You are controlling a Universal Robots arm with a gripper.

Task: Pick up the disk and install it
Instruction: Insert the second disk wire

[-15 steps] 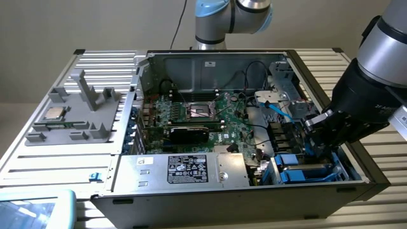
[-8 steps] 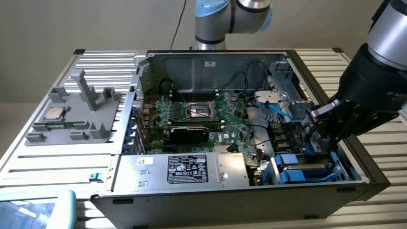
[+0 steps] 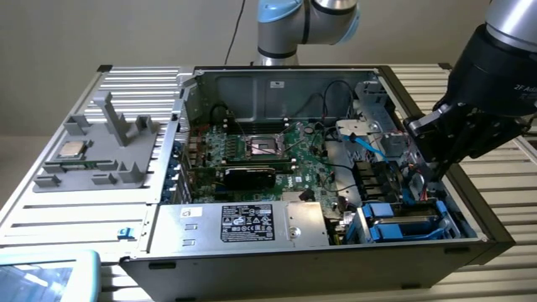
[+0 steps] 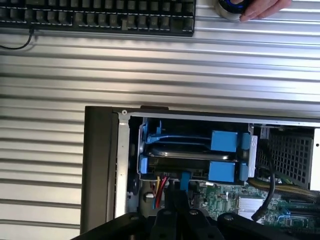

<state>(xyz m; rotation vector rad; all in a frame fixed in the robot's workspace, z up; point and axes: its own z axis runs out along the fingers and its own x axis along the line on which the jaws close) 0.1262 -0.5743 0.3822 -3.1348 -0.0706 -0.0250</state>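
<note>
Tool (image 4: 176, 200) closed, empty, hovering just beside the disk (image 4: 185, 156), which is seated in the drive bay at the case's (image 3: 470, 245) front corner. Disk: rigid, fairly heavy, shock-sensitive; grasp by its blue carrier tabs.

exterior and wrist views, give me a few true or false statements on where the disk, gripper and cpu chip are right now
1. The disk sits in the blue drive bay inside the computer case. True.
2. The gripper holds the disk above the table. False: its fingers are shut, empty, and reach down into the case beside the bay.
3. The CPU chip rests on the grey fixture outside the case. True.
4. The power-supply box lies on the table outside the case. False: it is mounted inside the case.
5. A person's hand is near the keyboard. True.
</note>
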